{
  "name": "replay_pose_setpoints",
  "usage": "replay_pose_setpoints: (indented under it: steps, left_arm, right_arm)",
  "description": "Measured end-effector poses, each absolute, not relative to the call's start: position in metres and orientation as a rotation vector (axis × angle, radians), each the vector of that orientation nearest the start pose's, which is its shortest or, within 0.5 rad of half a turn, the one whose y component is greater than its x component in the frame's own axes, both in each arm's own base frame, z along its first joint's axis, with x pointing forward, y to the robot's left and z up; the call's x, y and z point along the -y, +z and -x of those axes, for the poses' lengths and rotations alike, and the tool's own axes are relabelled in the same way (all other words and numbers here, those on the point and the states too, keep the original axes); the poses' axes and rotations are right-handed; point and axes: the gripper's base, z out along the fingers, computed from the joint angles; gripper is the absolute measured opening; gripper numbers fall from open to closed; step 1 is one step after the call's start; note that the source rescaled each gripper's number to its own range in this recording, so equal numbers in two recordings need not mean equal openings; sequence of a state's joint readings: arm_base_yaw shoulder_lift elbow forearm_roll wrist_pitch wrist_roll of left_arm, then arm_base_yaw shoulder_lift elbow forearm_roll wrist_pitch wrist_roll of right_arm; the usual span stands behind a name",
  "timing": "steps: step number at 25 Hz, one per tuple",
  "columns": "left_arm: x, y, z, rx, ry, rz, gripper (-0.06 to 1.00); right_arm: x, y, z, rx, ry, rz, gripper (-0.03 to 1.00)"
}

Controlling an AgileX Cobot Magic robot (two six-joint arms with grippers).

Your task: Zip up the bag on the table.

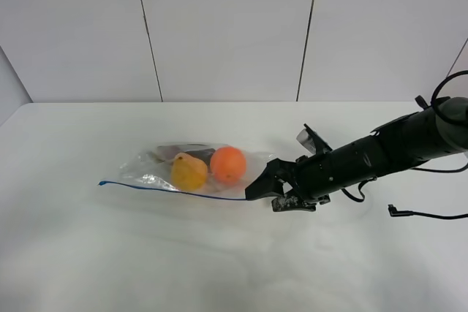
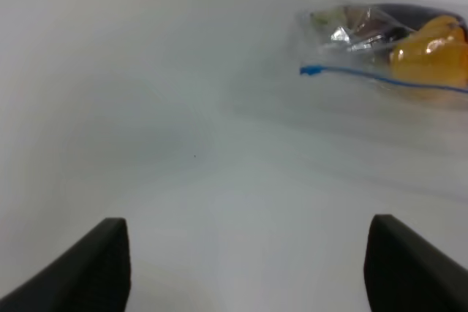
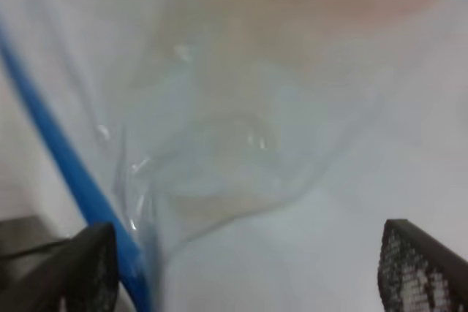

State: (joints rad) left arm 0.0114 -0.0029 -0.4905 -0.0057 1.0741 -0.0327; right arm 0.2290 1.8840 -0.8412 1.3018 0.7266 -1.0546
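The clear bag [image 1: 157, 168] lies on the white table [image 1: 219, 268], its blue zip strip [image 1: 168, 191] along the near edge. An orange fruit [image 1: 228, 164] and a yellow fruit [image 1: 189, 172] show through it. My right gripper [image 1: 265, 183] is open at the bag's right end; in the right wrist view the gripper [image 3: 256, 275] has the bag's corner [image 3: 219, 180] and the blue strip [image 3: 66, 158] between its fingers. My left gripper [image 2: 259, 268] is open and empty, well away from the bag's left end [image 2: 380, 42], and it does not show in the exterior high view.
A black cable [image 1: 420, 215] lies on the table at the right, near the right arm. A white panelled wall [image 1: 219, 27] stands behind the table's far edge. A dark object [image 1: 197, 153] also lies inside the bag behind the fruit.
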Motion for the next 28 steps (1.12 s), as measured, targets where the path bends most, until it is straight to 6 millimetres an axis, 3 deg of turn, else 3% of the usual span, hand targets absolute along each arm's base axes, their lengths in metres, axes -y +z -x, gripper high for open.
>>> replay_pose_setpoints:
  steps: [5, 13, 19, 22, 24, 28]
  left_arm:
    - [0.001, 0.274, 0.005, -2.063, -0.017, 0.039, 0.73]
    - [0.001, 0.274, 0.005, -2.063, -0.016, 0.038, 0.73]
    - [0.001, 0.274, 0.005, -2.061, -0.015, 0.037, 0.73]
    - [0.001, 0.274, 0.005, -2.06, -0.015, 0.037, 0.73]
    - [0.001, 0.274, 0.005, -2.06, -0.015, 0.037, 0.72]
    - [0.001, 0.274, 0.005, -2.06, -0.015, 0.036, 0.71]
  right_arm:
    - [-0.107, 0.144, -0.297, -2.661, 0.894, 0.27, 0.82]
    - [-0.042, 0.188, -0.304, -2.517, 0.737, 0.09, 0.82]
    - [-0.006, 0.199, -0.3, -2.502, 0.615, 0.046, 0.83]
    - [0.009, 0.202, -0.299, -2.497, 0.582, -0.005, 0.9]
    - [0.015, 0.205, -0.298, -2.487, 0.566, -0.038, 0.97]
    - [0.02, 0.214, -0.294, -2.468, 0.535, -0.043, 1.0]
